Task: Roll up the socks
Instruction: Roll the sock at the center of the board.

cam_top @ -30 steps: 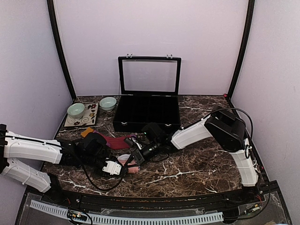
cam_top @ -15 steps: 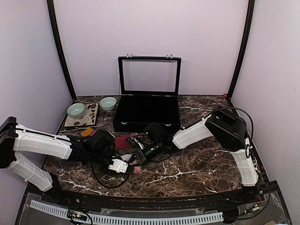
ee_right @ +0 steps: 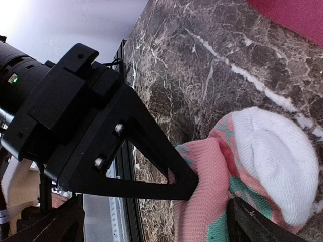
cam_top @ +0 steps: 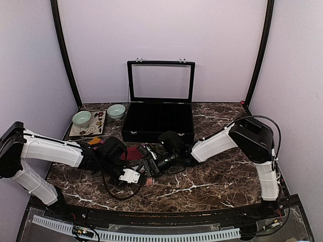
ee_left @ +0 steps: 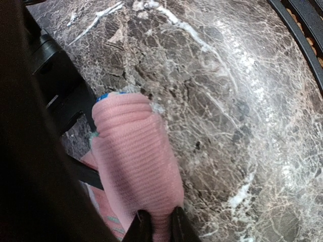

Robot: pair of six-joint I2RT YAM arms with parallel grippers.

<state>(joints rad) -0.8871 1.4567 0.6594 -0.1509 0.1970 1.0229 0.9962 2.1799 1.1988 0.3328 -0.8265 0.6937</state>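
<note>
1. Surface (ee_left: 242, 101) carries the pink sock (ee_left: 131, 166), bunched, pinched tight by the left gripper (ee_left: 159, 228).
2. Right gripper (cam_top: 151, 170) gapes wide beside it, holding nothing.
3. Maroon sock (cam_top: 132, 153) and black case (cam_top: 159, 126) lie behind.

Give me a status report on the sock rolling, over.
Left gripper pinching the pink sock, bunched up. Right gripper open, right against it. Maroon sock lies apart, farther back. Nothing in the way.

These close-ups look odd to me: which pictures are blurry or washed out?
Left wrist view: dark blur fills the left side, pink sock sharp, glare on the marble table. Right wrist view: top-left corner blown white. Top view: evenly lit.
</note>
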